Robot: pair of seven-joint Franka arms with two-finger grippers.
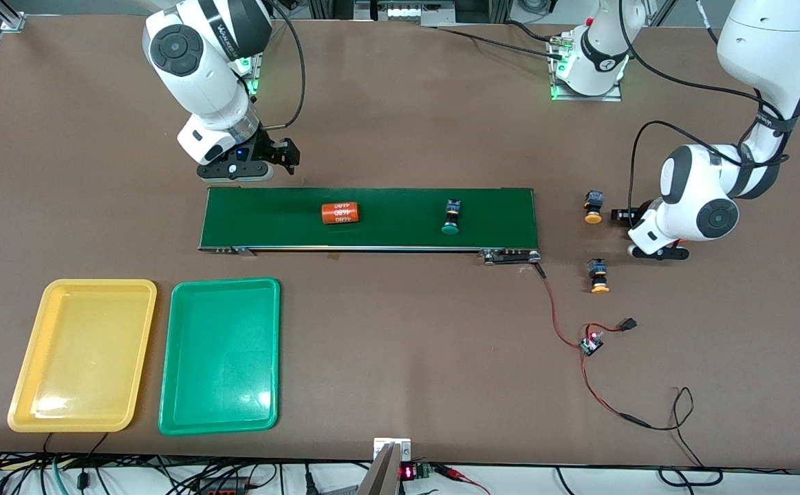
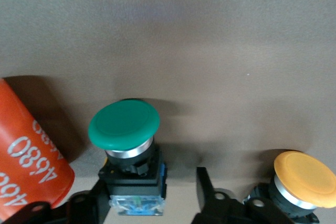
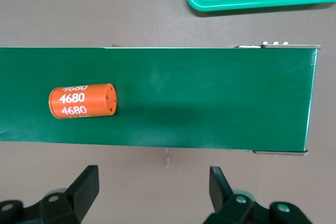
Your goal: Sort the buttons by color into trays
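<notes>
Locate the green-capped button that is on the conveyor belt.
In the front view, the green-capped button lies on the conveyor belt, toward the left arm's end of it, with the orange cylinder lying on the same belt toward the right arm's end.

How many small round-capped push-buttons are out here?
4. One green-capped button on the dark-green conveyor belt; two orange-capped buttons on the table off its end; another green-capped button at the left gripper.

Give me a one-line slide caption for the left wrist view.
Left gripper straddling a green-capped button on the table, between an orange numbered cylinder and an orange-capped button.
</notes>
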